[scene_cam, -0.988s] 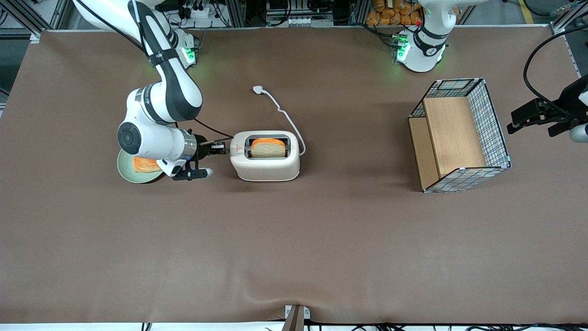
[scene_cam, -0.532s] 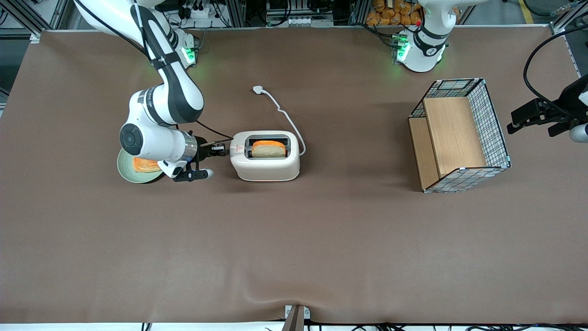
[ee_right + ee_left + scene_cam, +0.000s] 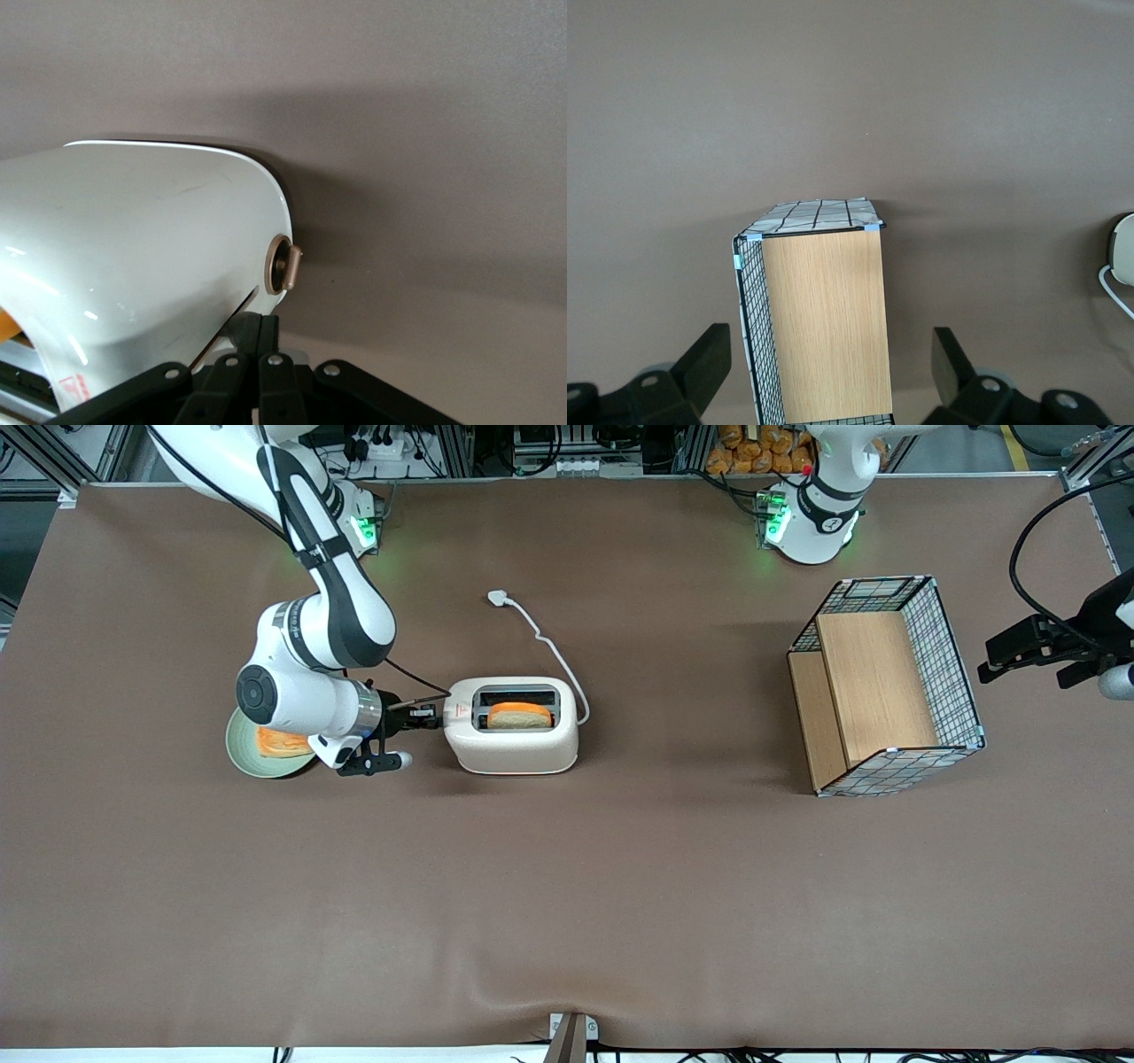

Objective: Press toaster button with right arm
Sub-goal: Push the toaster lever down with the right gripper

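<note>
The cream-white toaster (image 3: 514, 748) stands on the brown table with a slice of toast (image 3: 520, 716) sunk low in its dark top slot. My right arm's black gripper (image 3: 428, 716) is level with the toaster's narrow end wall, on the working arm's side. In the right wrist view the fingers (image 3: 270, 332) are shut together with their tips against that end wall of the toaster (image 3: 142, 239). The small round bronze-coloured toaster button (image 3: 285, 266) projects from the wall just beside the fingertips, a little apart from them.
A green plate (image 3: 241, 757) with another toast slice (image 3: 279, 742) lies under my wrist. The toaster's white cord ends in a plug (image 3: 498, 598) farther from the front camera. A wire basket with wooden shelves (image 3: 886, 682) stands toward the parked arm's end.
The toast has sunk from standing high in the slot to sitting low in it. My wrist and gripper have moved slightly down, staying at the toaster's end wall.
</note>
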Available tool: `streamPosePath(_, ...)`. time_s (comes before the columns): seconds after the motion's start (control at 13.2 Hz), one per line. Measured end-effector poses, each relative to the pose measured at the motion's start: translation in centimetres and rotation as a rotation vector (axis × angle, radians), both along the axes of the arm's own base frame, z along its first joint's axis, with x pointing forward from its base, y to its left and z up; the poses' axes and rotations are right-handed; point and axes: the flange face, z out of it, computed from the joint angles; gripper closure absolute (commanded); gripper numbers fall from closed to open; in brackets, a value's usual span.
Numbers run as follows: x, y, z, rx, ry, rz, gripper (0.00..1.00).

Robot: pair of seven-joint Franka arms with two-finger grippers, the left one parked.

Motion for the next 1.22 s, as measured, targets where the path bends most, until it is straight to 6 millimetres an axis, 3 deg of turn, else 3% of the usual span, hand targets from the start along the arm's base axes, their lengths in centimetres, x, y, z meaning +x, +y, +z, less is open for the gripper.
streamPosePath(0.68, -0.3, -0.2, -2.3, 0.015, -0.023, -0.002, 1.0)
streamPosePath(1.22, -0.3, -0.3, -2.3, 0.024, -0.022, -0.012, 1.0)
